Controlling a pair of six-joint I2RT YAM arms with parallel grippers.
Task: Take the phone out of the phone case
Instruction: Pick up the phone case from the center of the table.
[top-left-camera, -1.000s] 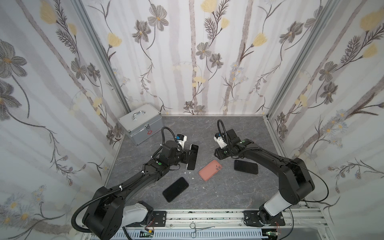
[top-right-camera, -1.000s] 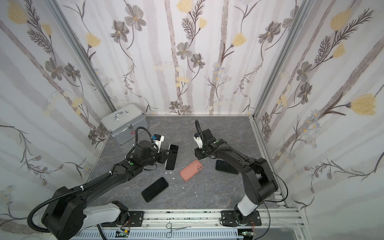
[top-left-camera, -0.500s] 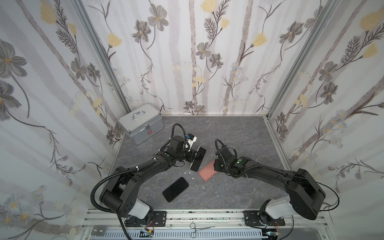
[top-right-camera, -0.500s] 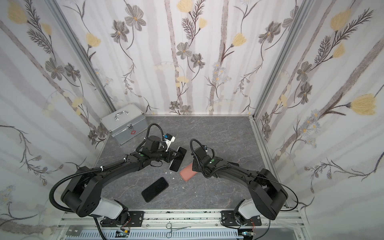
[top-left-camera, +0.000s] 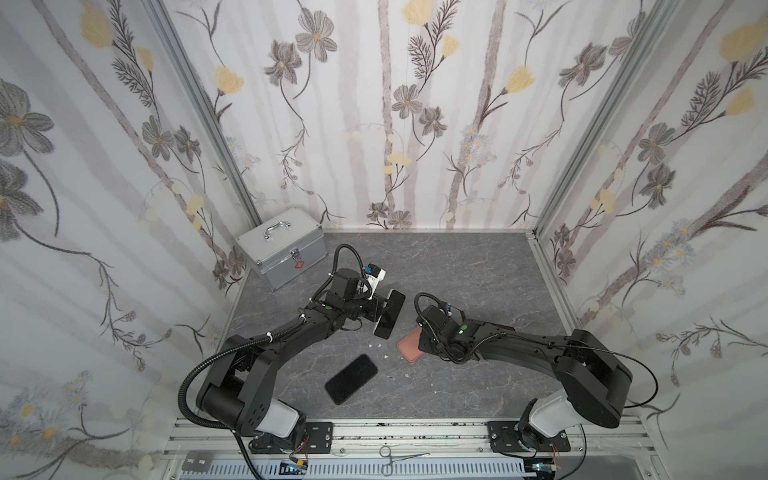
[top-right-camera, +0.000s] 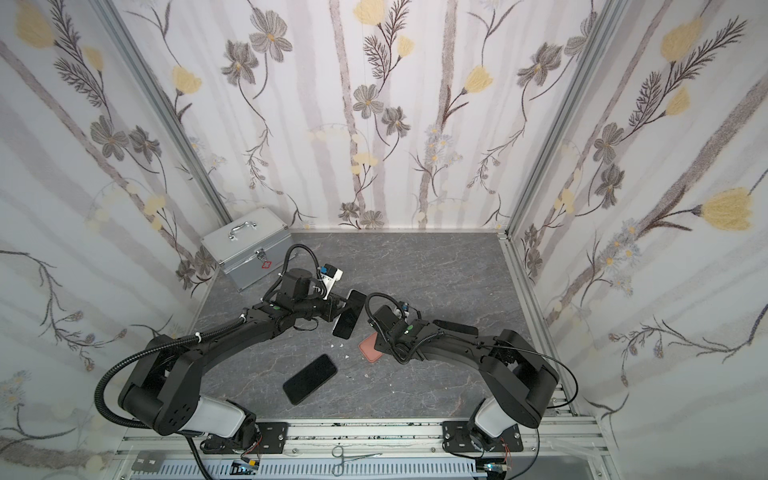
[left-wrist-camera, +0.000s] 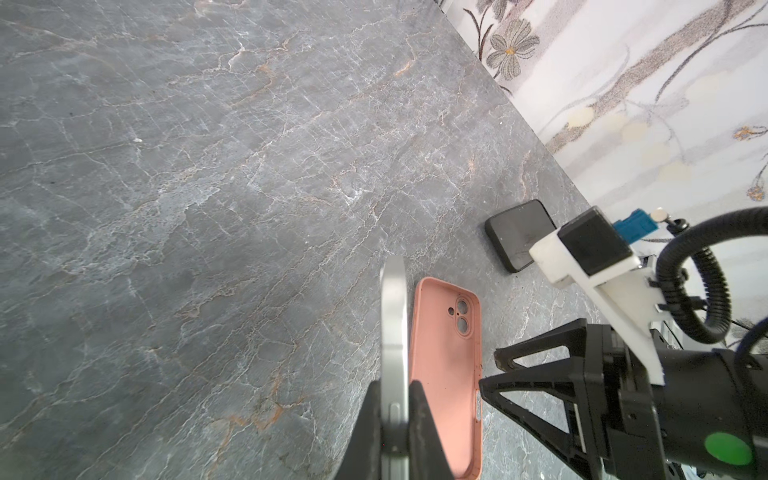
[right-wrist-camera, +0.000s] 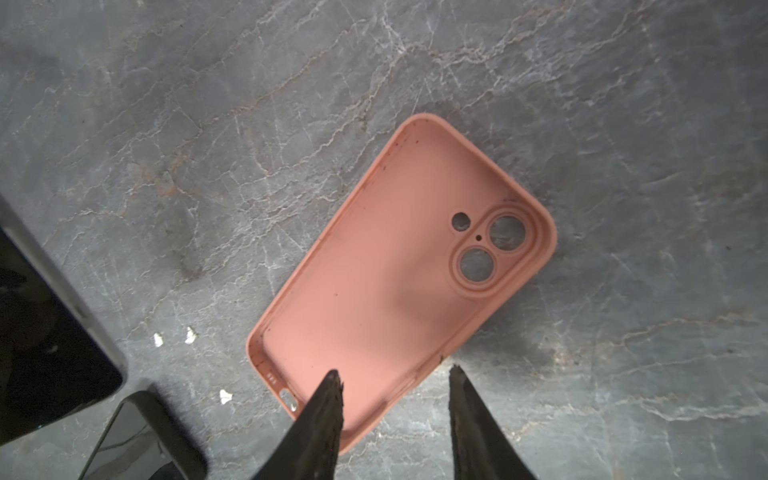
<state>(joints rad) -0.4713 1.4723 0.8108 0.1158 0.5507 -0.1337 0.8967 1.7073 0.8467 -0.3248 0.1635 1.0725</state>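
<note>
While both top views bury the tips of the right gripper (right-wrist-camera: 395, 384) under its own wrist, we see them plainly in the right wrist view. Two black wedge-shaped fingers (right-wrist-camera: 324, 415) stand apart, one over the hollow of the pink phone case (right-wrist-camera: 386, 282) and one just outside its long rim, clamping nothing. That view also shows us that the case is empty. It lies open side up on the grey veined tabletop (right-wrist-camera: 166, 124), with round camera cut-outs and dark specks on its smooth matte inside. In both top views only a corner of it peeps out at centre frame.

The phone (top-left-camera: 390, 311) is out of the case, held off the table just left of centre by the left gripper (left-wrist-camera: 395, 395), which is clamped on its thin body. The left wrist view gives us its rounded silver metal edge, and the top views give us its glossy black face.

A second black phone (top-left-camera: 351, 379) lies flat at lower centre, near some white crumbs (top-left-camera: 379, 345). A third dark phone (top-right-camera: 455, 328) shows behind the right arm in a top view, and one end of it is plain in the left wrist view. A silver metal box (top-left-camera: 280, 249) with a handle sits at the upper left of the floor.

A second ago the right gripper was raised farther back, clear of the case. We then saw the case whole, with the third phone bare beside it, and the arm has since come down over both. The held phone keeps much the same spot in the frame but leans more.
</note>
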